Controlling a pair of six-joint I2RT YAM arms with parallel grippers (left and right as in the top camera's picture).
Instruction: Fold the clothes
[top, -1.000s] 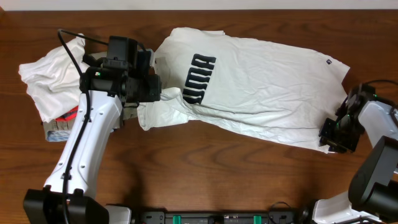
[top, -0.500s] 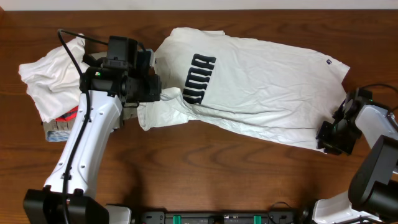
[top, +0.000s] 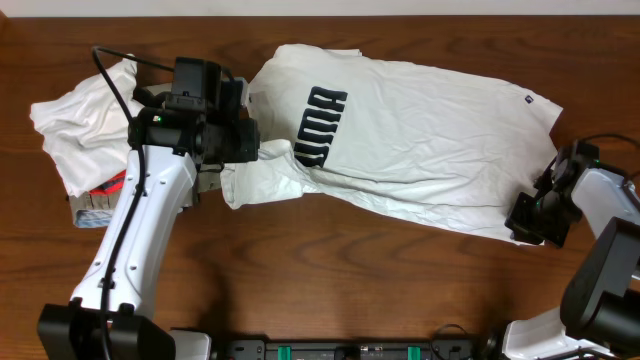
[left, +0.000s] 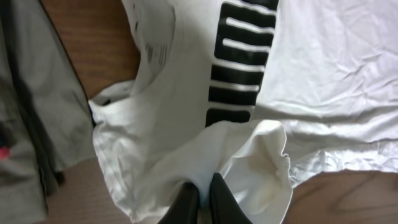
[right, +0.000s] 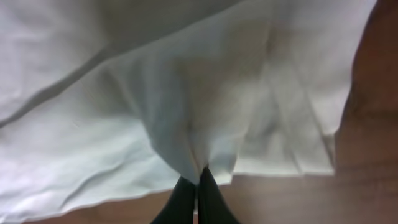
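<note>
Overhead view: a white T-shirt (top: 420, 150) is lying spread across the middle of the wooden table (top: 330, 270), collar toward the left. Black block lettering (top: 320, 125) is running sideways across its chest; it is not reading clearly from here. A small dark tag (top: 527, 97) is showing near the hem. The left gripper (top: 262, 152) is pinching the sleeve, and the right gripper (top: 525, 215) is pinching the hem corner. A pile of mixed-colour clothes (top: 80, 125) is sitting at far left.

Left wrist view: the jaws are closing tightly on a fold of sleeve fabric. Grey print inside the neck label (left: 155, 53) is too faint to read.

Right wrist view: the jaws are pressing together on a ridge of hem.
</note>
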